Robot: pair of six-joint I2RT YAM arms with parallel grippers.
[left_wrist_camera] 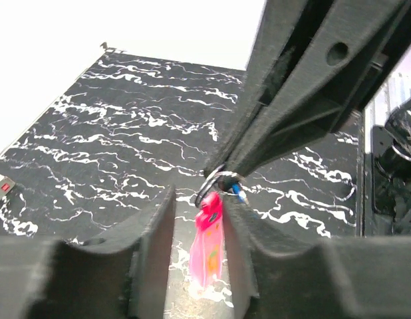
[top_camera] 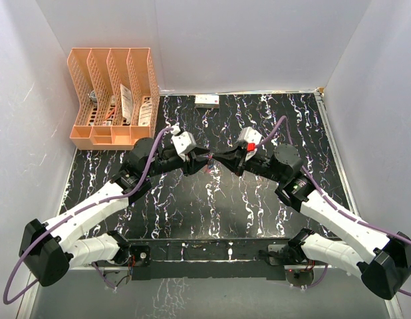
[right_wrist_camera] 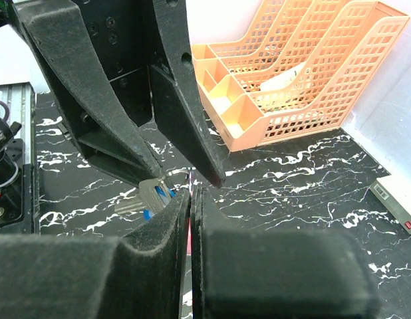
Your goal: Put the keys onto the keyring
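Observation:
My two grippers meet above the middle of the table. My right gripper (top_camera: 220,159) (right_wrist_camera: 191,193) is shut on the keyring's thin metal ring (left_wrist_camera: 216,179) and holds it in the air. The red-pink strap (left_wrist_camera: 209,246) hangs down from the ring. In the right wrist view it shows only as a thin red edge between the fingers. My left gripper (top_camera: 201,159) (left_wrist_camera: 199,199) is open, its fingers either side of the strap. The blue-headed key (left_wrist_camera: 239,193) (right_wrist_camera: 163,195) and the silvery key (right_wrist_camera: 147,197) hang at the ring beside the right fingertips.
An orange file organiser (top_camera: 112,93) (right_wrist_camera: 292,73) stands at the back left. A small white box (top_camera: 207,101) (right_wrist_camera: 395,203) lies against the back wall. White walls close in the black marbled table (top_camera: 192,212) on three sides.

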